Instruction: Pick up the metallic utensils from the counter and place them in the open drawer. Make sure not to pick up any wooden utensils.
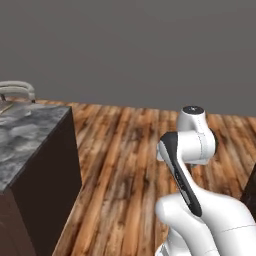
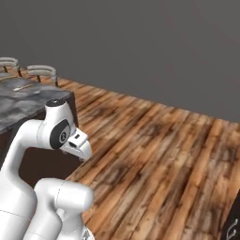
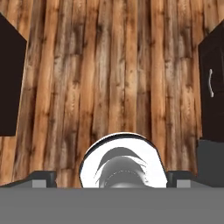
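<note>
Marbled grey-and-white counter (image 1: 25, 135) on dark brown cabinet sides rises at the left over rough wooden floor planks (image 2: 154, 150). Gripper (image 2: 80, 151) hangs over bare floor, jaws spread wide, holding nothing. A thin tan utensil (image 2: 22, 87) lies near the counter's far edge, its material unclear. Plain grey wall (image 1: 140, 45) behind.

Plain grey wall (image 1: 140, 45) behind; underfoot, knotty brown plank floor (image 2: 159, 154) — streaked light and dark. Pale curved chair backs (image 2: 41, 71) far left — dark cabinet (image 3: 212, 87) right.
</note>
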